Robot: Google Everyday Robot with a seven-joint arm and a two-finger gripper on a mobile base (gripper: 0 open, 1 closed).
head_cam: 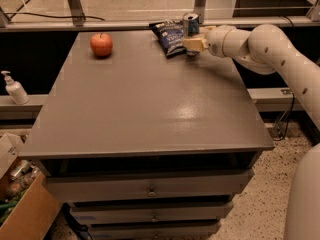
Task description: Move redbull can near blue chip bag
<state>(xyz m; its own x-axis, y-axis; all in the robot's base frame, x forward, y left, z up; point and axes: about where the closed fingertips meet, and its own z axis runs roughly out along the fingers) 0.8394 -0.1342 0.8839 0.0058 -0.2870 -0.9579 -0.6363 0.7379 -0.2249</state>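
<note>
The redbull can (190, 23), silver and blue with a shiny top, stands upright at the far right of the grey table (145, 104). My gripper (193, 43) reaches in from the right on a white arm and is shut around the can's lower part. The blue chip bag (169, 35), dark navy with white lettering, lies flat just left of the can and the gripper, close to or touching them. The can's base shows just below the fingers.
A red apple (101, 44) sits at the table's far left. A metal rail (125, 23) runs behind the far edge. A soap bottle (14, 88) stands on a ledge at left. A cardboard box (20, 204) sits on the floor below left.
</note>
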